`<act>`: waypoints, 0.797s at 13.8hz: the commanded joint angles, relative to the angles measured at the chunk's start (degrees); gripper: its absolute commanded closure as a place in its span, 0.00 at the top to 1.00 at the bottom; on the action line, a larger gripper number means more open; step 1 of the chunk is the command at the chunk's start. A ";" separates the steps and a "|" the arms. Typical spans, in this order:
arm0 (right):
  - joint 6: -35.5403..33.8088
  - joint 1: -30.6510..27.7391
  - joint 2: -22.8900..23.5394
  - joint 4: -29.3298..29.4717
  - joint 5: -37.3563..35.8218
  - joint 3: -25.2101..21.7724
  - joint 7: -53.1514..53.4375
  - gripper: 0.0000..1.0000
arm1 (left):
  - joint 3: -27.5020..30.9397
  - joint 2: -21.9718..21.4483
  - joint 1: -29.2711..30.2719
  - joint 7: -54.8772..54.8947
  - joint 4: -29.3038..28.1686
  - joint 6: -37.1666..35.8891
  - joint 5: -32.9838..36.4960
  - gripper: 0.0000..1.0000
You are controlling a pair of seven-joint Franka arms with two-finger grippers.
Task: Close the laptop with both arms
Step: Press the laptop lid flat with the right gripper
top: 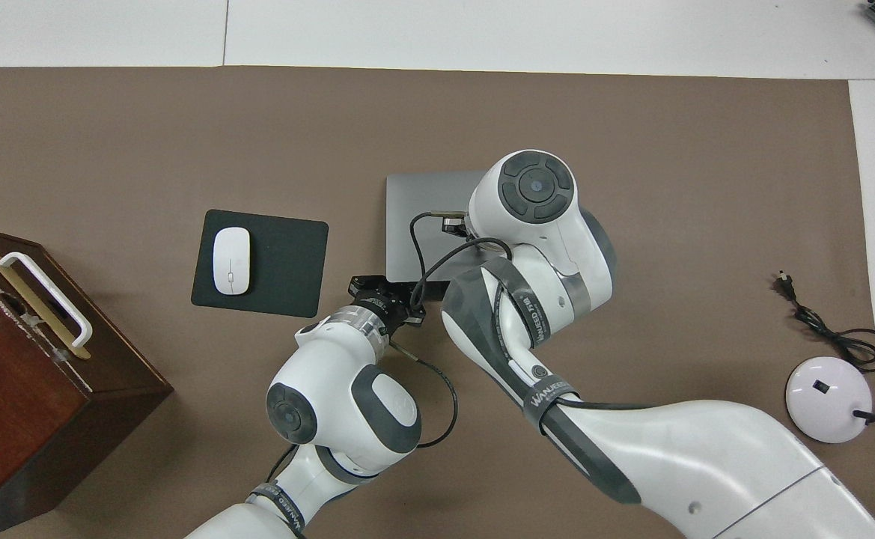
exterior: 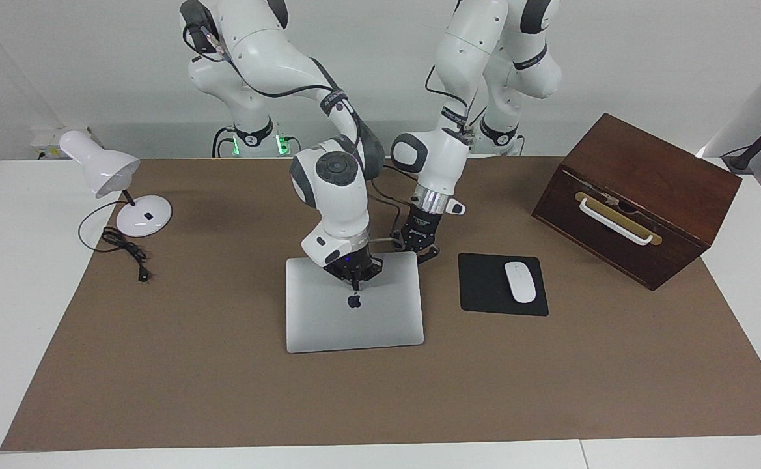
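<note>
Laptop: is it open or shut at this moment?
Partly open. The laptop lies on the brown mat, lid partly raised with its logo facing up; no screen or keyboard shows.

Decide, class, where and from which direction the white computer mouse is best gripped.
Grip the mouse across its long flanks, descending from straight above. It lies flat on the mouse pad, a low rounded oval with its length pointing toward the robots, so the narrow width probably suits two fingers best.

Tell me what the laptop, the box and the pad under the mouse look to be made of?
Laptop: likely brushed metal, an even silver-grey matt sheen. Box: dark wood, apparently varnished, showing reddish-brown grain. Mouse pad: probably fabric or rubber, flat black, no shine.
</note>
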 commanded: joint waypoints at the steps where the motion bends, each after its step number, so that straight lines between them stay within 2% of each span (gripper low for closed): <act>1: 1.60 -0.10 -0.31 -0.80 1.51 0.22 1.07 0.00 | 0.46 3.77 -1.46 -0.22 -0.28 -0.34 -0.96 0.00; 4: 0.64 -1.15 -0.66 1.13 1.51 0.22 0.28 0.00 | 0.46 3.77 -1.46 -0.31 -0.28 -0.34 -0.96 0.00; 11: 1.51 -0.27 -0.48 -0.44 1.77 0.22 0.55 0.00 | 0.46 3.77 -1.37 -0.31 -0.28 -0.34 -0.96 0.00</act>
